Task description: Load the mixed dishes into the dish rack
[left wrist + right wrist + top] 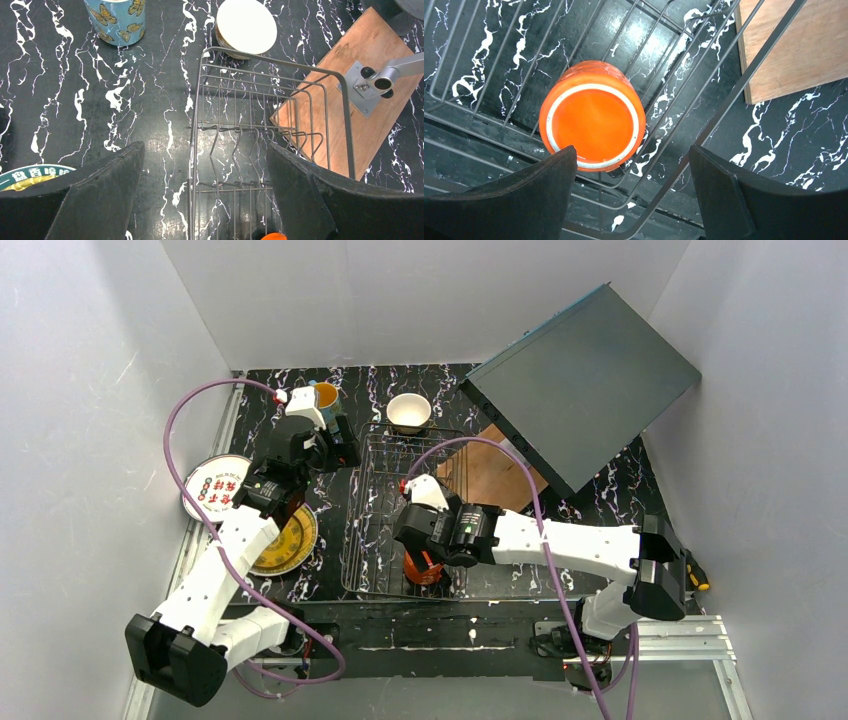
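On the black marbled table (pixel 620 500), we see the dish rack (pixel 385 500) holding the orange mug (pixel 592 116) at its near end, our right gripper (pixel 631 150) spread apart just above that mug. Our left gripper (pixel 205 147), also spread and empty, hovers over the rack's left rim; the blue mug (pixel 116 20) and bowl (pixel 246 26) stand beyond its far edge.

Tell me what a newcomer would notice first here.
The bright orange ceramic mug grabs the eye, sitting in the near end of the thin dark wire dish rack under the right arm's open end effector. Next comes the big grey slanted panel looming at the far right of the overhead view.
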Tool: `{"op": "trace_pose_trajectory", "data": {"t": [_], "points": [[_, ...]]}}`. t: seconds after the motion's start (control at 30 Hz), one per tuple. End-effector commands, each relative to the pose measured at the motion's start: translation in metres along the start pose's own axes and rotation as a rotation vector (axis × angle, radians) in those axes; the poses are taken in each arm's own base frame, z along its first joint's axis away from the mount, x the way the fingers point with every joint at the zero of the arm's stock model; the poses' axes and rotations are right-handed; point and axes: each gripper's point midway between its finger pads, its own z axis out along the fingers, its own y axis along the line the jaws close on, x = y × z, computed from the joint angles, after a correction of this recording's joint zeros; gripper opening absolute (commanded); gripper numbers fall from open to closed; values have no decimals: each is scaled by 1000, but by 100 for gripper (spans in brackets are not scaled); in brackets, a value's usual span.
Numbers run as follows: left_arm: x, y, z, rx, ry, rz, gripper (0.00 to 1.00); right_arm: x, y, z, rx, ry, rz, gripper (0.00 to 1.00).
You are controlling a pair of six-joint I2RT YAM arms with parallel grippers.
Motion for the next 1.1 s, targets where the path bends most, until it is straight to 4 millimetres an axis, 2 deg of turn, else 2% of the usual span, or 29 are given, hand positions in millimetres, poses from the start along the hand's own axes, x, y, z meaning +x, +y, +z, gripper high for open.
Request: {"op": "trace_pose_trajectory", "data": {"t": [0.0,0.17,0.3,0.43,0.57,0.9,1.07], "points": [[-15,-5,-5,17,-23,-15,90,-4,0,-6,-45,-8,67,90],[-11,-6,-2,20,-9,-14,90,-32,19,-9,-96,-48,22,89],[-11,-4,-1,9,-4,-11,90,-43,36,5,-115,-68,-23,90],[-11,-2,-1,2,-7,-8,90,-33,39,28,-80,-20,-56,87],[-11,-2,-1,-4,-4,-7,90,-16,44,38,-95,31,-61,82],[-11,-4,-2,7,0,-10,90,11,43,23,-170,109,-25,56],[-10,-4,-1,6,7,-10,90,14,38,14,-169,125,-1,56]]}}
